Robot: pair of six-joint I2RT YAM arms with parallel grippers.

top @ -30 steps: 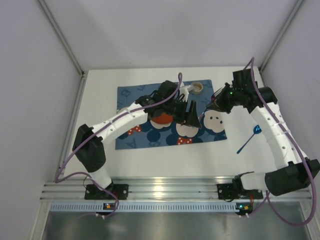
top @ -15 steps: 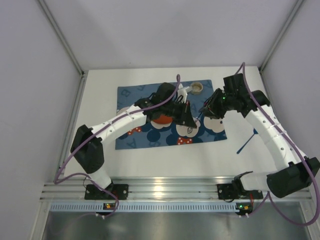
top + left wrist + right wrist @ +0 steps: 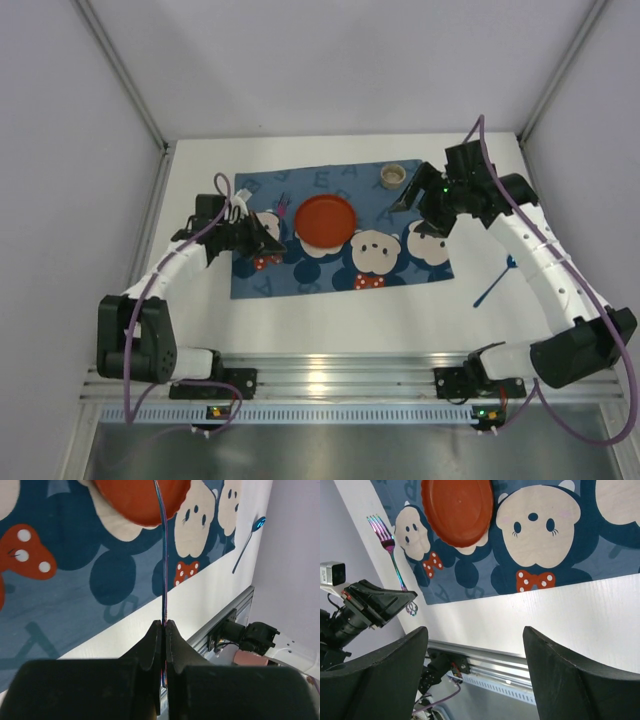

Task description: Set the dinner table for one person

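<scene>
**On the white tabletop, a fork pinched beside the plate**

Underneath everything lies the dinner table (image 3: 330, 310), a flat, matte white slab running from the arms' bases to the far edge. It looks rigid and fixed, so I judge it is not a thing to grasp at all. It is a firm bed to set pieces down on, dull enough that they should not skate.

A blue cloth mat (image 3: 300, 275) lies on it toward the far edge. Being soft, it may ruck if a tool drags across it. A red plate (image 3: 323, 217) sits on the mat's far half, with a small cup (image 3: 393, 176) at the mat's far right corner.

The left gripper (image 3: 164, 625) is closed tight on the thin handle of an iridescent fork (image 3: 382, 532), held left of the plate. Whether the tines touch the mat I cannot tell.

The right gripper (image 3: 472, 635) is spread wide and holds nothing. A blue spoon (image 3: 497, 280) lies on bare table near the right edge.
</scene>
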